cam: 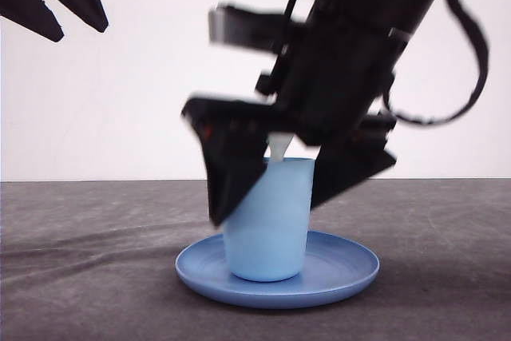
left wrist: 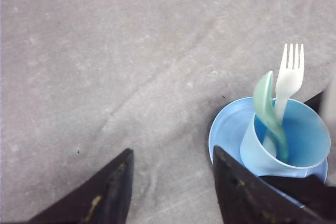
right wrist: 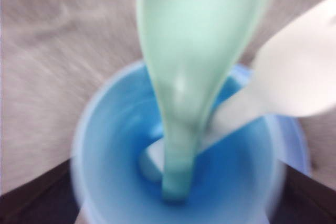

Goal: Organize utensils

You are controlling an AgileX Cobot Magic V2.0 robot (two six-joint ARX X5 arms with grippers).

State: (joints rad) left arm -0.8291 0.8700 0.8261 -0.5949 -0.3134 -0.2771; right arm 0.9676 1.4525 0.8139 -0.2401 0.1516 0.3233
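Right wrist view puts my right claw (cam: 275, 189) straddling the cup (cam: 269, 221), jaws spread wide, gripping nothing. The spoon (right wrist: 194, 61) and fork (right wrist: 294, 72) both stand handle-down inside it, so I judge the sorting all but finished. The cup sits on the plate (cam: 335, 277). Farther off, my left claw (left wrist: 170, 192) hangs released over bare surface (left wrist: 105, 51); nothing blocks my way.

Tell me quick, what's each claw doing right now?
Left gripper: open, holding nothing.
Right gripper: open, its fingers either side of the cup, gripping nothing.
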